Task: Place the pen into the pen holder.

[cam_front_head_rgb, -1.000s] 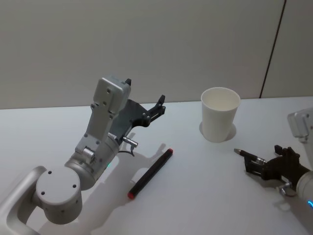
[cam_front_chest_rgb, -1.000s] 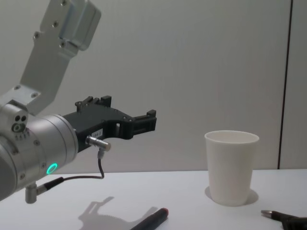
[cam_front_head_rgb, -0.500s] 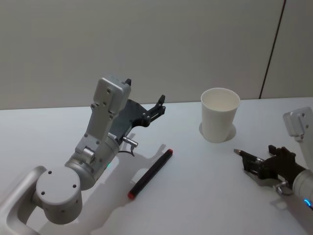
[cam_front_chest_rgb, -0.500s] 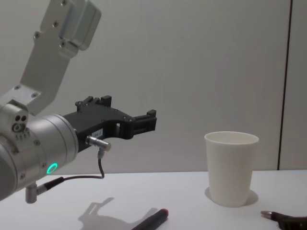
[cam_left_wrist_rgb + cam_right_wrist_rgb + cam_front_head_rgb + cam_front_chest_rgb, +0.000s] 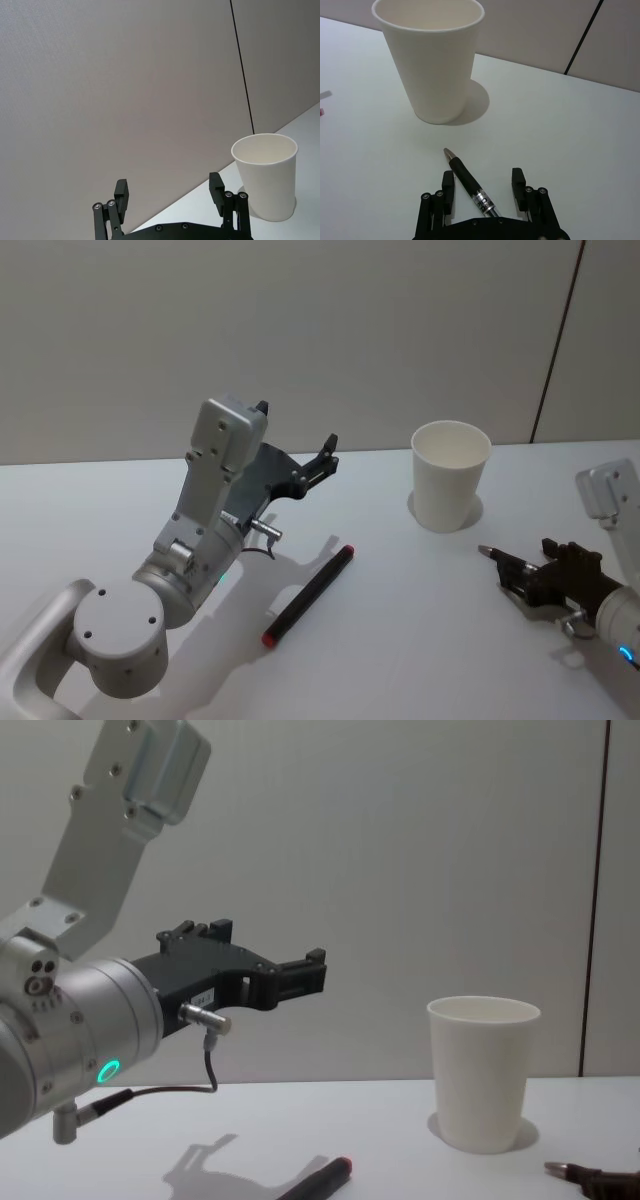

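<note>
Pen holder (image 5: pixel 450 480) upright; inner wall bare (pen (image 5: pixel 469 180) outside, at right gripper (image 5: pixel 483 175))

The pen holder (image 5: pixel 450 475), a plain white paper cup with a rolled rim, stood upright and empty on the white bench (image 5: pixel 400 650), towards its far side; near it, on the robot's right, a slim black pen (image 5: pixel 467 185) with a silvery tip and a pale label lay flat, tip pointing towards the cup's base, its barrel between the spread fingers of the right claw (image 5: pixel 483 182), which did not touch it; a thicker black pen (image 5: pixel 308 595) with a red end lay slantwise, well apart, mid-bench.
</note>
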You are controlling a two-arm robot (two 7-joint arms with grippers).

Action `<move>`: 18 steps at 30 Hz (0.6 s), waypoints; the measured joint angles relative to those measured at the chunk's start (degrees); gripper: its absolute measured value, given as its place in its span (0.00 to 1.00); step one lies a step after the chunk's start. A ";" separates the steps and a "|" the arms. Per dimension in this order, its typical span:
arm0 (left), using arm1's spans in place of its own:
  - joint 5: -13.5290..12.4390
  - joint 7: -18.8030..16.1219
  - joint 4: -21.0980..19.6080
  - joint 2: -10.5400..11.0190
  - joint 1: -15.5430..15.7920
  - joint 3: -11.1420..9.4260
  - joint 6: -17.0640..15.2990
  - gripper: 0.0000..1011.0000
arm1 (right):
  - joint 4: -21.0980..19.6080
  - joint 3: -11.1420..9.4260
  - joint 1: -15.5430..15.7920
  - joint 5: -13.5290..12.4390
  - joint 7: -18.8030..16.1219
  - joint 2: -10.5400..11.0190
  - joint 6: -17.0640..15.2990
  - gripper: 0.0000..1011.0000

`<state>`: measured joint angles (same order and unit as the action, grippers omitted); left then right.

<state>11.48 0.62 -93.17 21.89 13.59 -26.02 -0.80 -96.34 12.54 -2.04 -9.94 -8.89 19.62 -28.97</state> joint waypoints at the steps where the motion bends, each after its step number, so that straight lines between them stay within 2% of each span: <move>1: 0.00 0.00 0.00 0.00 0.00 0.00 0.00 0.99 | 0.01 0.00 0.00 0.01 -0.01 0.00 -0.01 0.71; 12: 0.00 0.00 0.00 0.00 0.00 0.00 0.00 0.99 | 0.13 -0.03 -0.12 0.08 -0.93 -0.03 0.12 0.63; 16: 0.00 0.00 0.00 0.00 0.00 0.00 0.00 0.99 | 0.14 -0.02 -0.16 0.09 -1.85 0.03 0.50 0.55; 17: 0.00 0.00 0.00 0.00 0.00 0.00 0.00 0.99 | 0.15 -0.01 -0.21 0.09 -2.31 0.05 0.63 0.48; 18: 0.00 0.00 0.00 0.00 0.00 0.00 0.00 0.99 | 0.15 0.00 -0.23 0.09 -2.51 0.05 0.70 0.47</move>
<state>11.48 0.62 -93.17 21.89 13.59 -26.02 -0.80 -96.20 12.55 -2.27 -9.84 -11.40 19.68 -28.27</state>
